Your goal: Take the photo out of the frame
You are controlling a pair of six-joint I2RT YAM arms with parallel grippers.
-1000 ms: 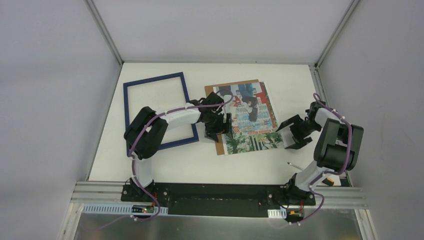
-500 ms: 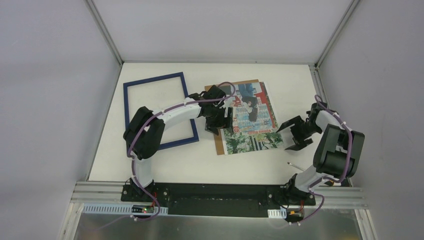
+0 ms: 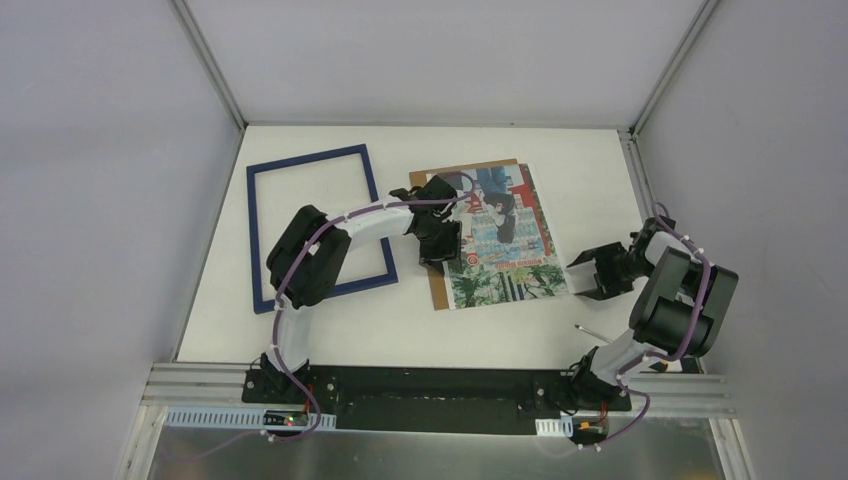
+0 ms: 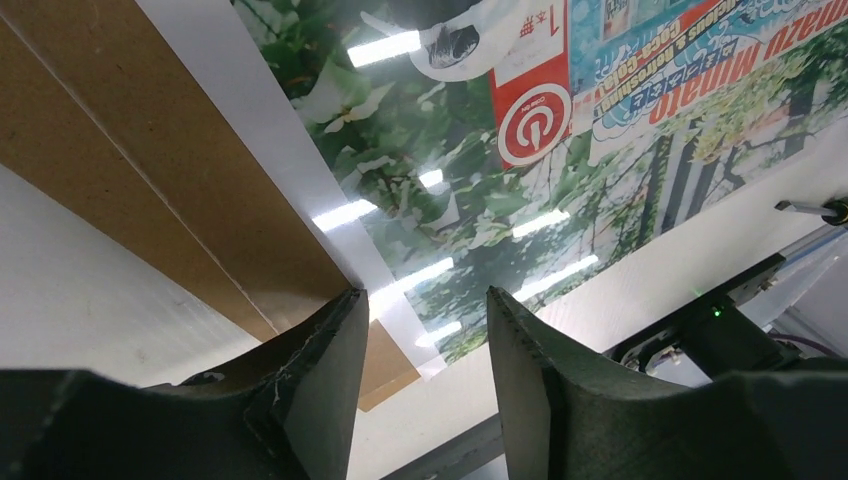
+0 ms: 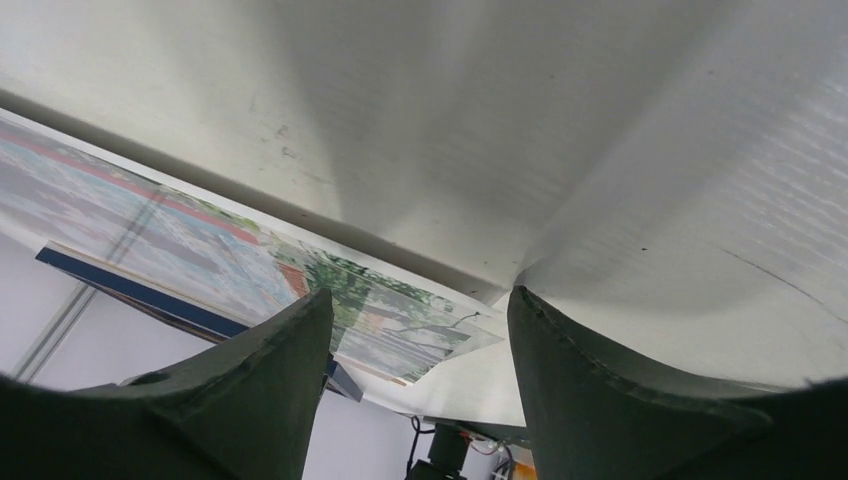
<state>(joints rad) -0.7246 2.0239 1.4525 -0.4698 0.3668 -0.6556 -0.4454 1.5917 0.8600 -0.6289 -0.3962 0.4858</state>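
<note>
The dark-blue frame [image 3: 262, 190] lies flat and empty on the left of the white table. The colourful photo [image 3: 505, 240] lies to its right on the brown backing board [image 3: 438, 290], shifted so the board shows at the left and top. My left gripper [image 3: 443, 246] is open and empty, just above the photo's left edge; in the left wrist view its fingers [image 4: 330, 350] straddle the photo's white border [image 4: 300, 180] beside the board [image 4: 130, 170]. My right gripper [image 3: 598, 275] is open and empty, to the right of the photo's lower right corner [image 5: 440, 340].
A small thin metal-tipped tool [image 3: 588, 331] lies on the table near the right arm's base. The table is bounded by aluminium rails [image 3: 640, 180] and grey walls. The black base bar [image 3: 430, 385] runs along the near edge.
My left gripper moved slightly over the photo's left edge while its elbow swung right. My right gripper turned slightly, staying just to the right of the photo's lower right corner.
</note>
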